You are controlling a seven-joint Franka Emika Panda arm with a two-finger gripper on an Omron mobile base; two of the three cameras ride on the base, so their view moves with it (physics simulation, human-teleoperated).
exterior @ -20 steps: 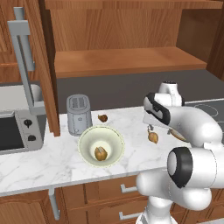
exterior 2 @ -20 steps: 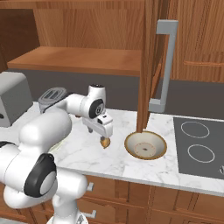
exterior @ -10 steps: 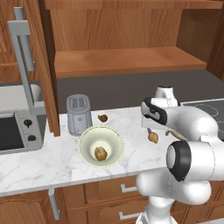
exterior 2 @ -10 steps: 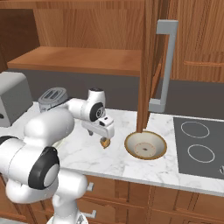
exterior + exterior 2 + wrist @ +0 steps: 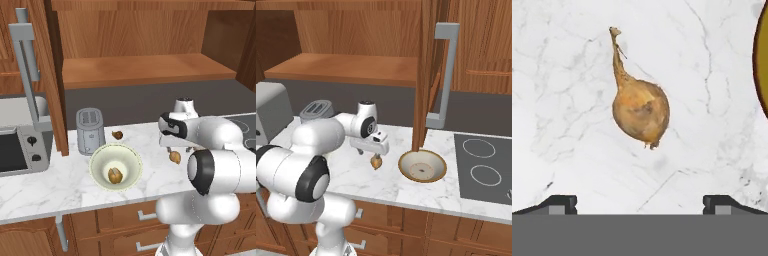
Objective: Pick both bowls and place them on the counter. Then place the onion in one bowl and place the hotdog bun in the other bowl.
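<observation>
The onion [image 5: 641, 112] lies on the white marble counter [image 5: 567, 105], its stem pointing away from me. My gripper [image 5: 640, 205] hangs open just above it, one fingertip on each side. From the base cameras, the gripper [image 5: 171, 148] [image 5: 375, 152] sits right over the onion [image 5: 174, 157] [image 5: 376, 161]. The tan-brown bowl [image 5: 422, 165] stands empty to the onion's right, and its rim [image 5: 763, 65] shows at the hand view's edge. The cream-white bowl [image 5: 115, 165] stands to the left with an orange-tan piece [image 5: 115, 175] inside, seemingly the hotdog bun.
A toaster [image 5: 90, 131] stands behind the cream bowl, with a small dark reddish lump [image 5: 117, 134] beside it. A microwave [image 5: 15, 150] is at the far left. A cooktop [image 5: 486, 167] lies right of the tan bowl. An open cabinet door [image 5: 428, 75] hangs above that bowl.
The hand has come down a little over the onion, jaws still open. The onion and both bowls have not moved.
</observation>
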